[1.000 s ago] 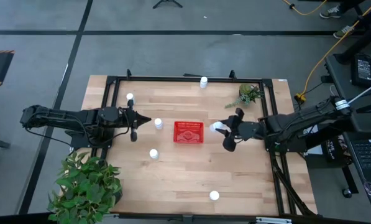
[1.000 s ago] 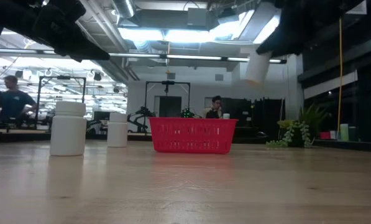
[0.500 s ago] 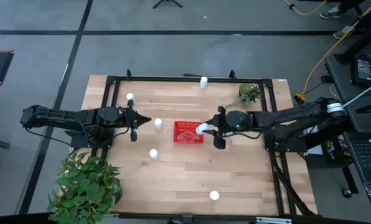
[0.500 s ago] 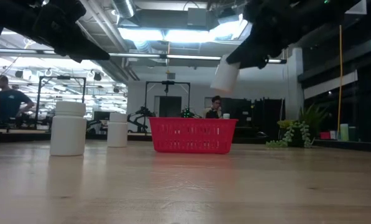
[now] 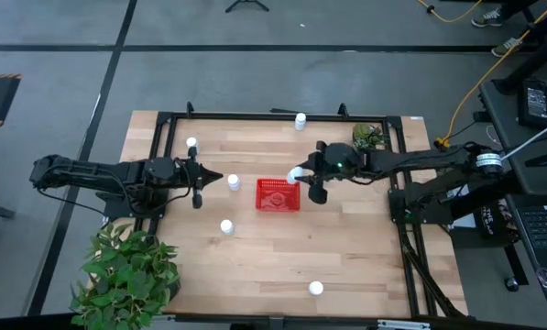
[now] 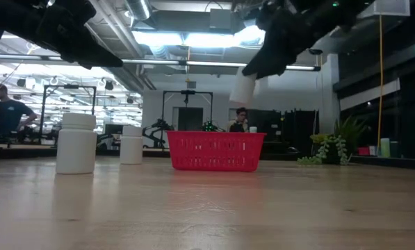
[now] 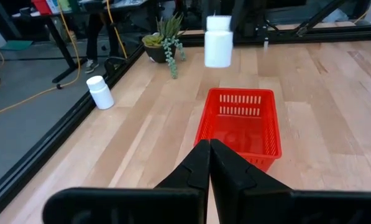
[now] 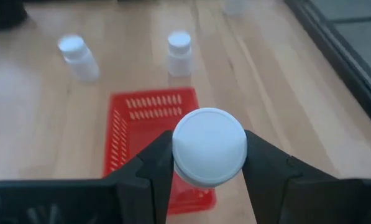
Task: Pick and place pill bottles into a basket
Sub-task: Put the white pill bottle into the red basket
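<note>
1. Your right gripper point(image 8: 209, 163) has its fingers clamped on a pill bottle point(image 8: 209, 147), held in the air above the basket point(image 8: 149, 124) rim nearest them.
2. Carry it further over the basket's middle, lower, then release.
3. Your left gripper point(image 7: 209, 163) waits with fingers closed, empty, facing the basket.

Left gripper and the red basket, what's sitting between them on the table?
One pill bottle stands between the shut left gripper and the basket, close to the fingers; otherwise bare wood. The high view shows it.
</note>
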Controlling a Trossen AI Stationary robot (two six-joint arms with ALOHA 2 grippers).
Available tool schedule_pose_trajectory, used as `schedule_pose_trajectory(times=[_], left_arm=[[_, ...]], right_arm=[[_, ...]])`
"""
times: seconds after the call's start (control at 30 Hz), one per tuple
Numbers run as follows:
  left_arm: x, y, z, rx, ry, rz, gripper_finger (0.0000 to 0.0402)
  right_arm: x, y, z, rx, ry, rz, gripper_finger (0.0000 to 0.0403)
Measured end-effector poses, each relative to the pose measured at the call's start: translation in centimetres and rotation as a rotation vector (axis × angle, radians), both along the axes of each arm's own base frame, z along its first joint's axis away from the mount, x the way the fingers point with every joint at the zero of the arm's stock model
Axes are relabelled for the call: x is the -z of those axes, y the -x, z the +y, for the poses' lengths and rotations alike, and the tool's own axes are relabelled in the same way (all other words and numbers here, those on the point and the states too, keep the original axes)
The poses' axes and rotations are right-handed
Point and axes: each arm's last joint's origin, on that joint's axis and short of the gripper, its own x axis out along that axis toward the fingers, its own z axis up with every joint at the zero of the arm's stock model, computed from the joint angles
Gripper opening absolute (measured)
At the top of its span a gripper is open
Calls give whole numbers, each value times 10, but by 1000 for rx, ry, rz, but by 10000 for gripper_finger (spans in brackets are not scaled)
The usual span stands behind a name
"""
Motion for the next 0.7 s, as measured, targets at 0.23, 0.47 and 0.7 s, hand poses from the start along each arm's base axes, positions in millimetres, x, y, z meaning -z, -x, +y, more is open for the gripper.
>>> schedule_pose_trajectory(times=[0.23, 0.47, 0.7], left_arm=[[0, 0, 0, 0, 0, 0, 6], [0, 0, -1, 28, 17, -1, 5], [0, 0, -1, 28, 16, -1, 3]], right_arm=[[-10, -25, -18, -80, -24, 68, 153], [0, -29, -20, -97, -51, 144, 153], [2, -30, -2, -141, -68, 172, 153]])
